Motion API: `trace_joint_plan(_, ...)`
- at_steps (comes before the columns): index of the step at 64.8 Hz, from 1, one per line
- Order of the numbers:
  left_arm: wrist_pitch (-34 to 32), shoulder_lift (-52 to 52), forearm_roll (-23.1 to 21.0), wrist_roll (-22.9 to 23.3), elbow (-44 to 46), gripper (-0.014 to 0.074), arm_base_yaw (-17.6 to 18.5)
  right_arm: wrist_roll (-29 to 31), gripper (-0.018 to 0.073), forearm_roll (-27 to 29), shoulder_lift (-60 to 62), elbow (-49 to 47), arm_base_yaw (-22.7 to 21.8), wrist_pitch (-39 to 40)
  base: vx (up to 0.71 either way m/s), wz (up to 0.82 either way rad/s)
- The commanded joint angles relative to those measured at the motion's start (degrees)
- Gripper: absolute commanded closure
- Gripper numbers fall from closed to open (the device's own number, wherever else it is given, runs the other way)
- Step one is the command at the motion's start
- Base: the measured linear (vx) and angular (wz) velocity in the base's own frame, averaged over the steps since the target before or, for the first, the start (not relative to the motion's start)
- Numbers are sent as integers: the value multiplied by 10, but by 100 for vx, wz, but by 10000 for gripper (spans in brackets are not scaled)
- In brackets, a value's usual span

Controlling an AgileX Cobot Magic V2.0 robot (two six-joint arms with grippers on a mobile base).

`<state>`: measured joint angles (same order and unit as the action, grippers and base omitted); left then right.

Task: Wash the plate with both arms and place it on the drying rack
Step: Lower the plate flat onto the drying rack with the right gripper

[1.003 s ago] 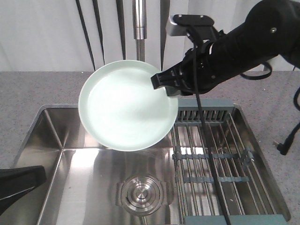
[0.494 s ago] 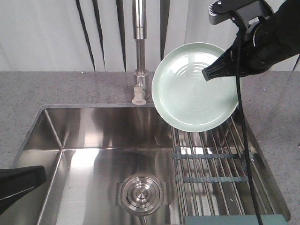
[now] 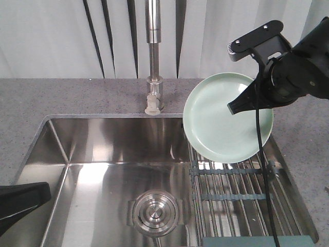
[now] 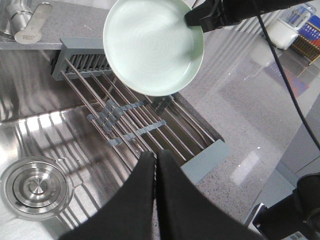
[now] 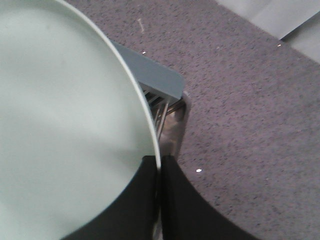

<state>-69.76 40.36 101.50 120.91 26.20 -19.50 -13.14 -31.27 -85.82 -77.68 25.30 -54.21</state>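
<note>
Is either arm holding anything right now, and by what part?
The right pincer grips the plate by its rim; the left pincer is shut, holding nothing.

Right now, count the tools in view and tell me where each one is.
2. The right tool grips the plate by its rim above the drying rack; the left tool, shut and empty, hangs over the sink.
</note>
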Motion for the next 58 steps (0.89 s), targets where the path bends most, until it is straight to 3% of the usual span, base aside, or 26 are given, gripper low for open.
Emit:
trace_joint_plan(1, -72, -2, 18, 3, 14, 602, -1, -16, 563, -83, 33, -16, -4, 16, 0, 0)
trace_joint_plan(5, -72, -2, 18, 3, 14, 602, -1, -30, 563, -102, 40, -16, -13, 9, 0, 0)
trace_joint_plan(11, -72, -2, 18, 3, 14, 602, -1, -33, 563, -78, 43, -16, -54, 8, 0, 0)
trace_joint_plan(17, -72, -2, 18, 3, 14, 602, -1, -11, 563, -4, 38, -16, -113, 20, 0, 0)
trace_joint_plan(26, -72, -2, 18, 3, 14, 602, -1, 89, 563, 115, 16, -16, -169, 21, 0, 0)
trace_joint_plan(40, -72, -2, 18, 3, 14, 602, -1, 178, 563, 196, -42, -16, -173, 9, 0, 0)
trace_joint_plan(58, -75, -2, 18, 3, 14, 602, -1, 181, 563, 206, -116, -16, -175, -2, 0, 0)
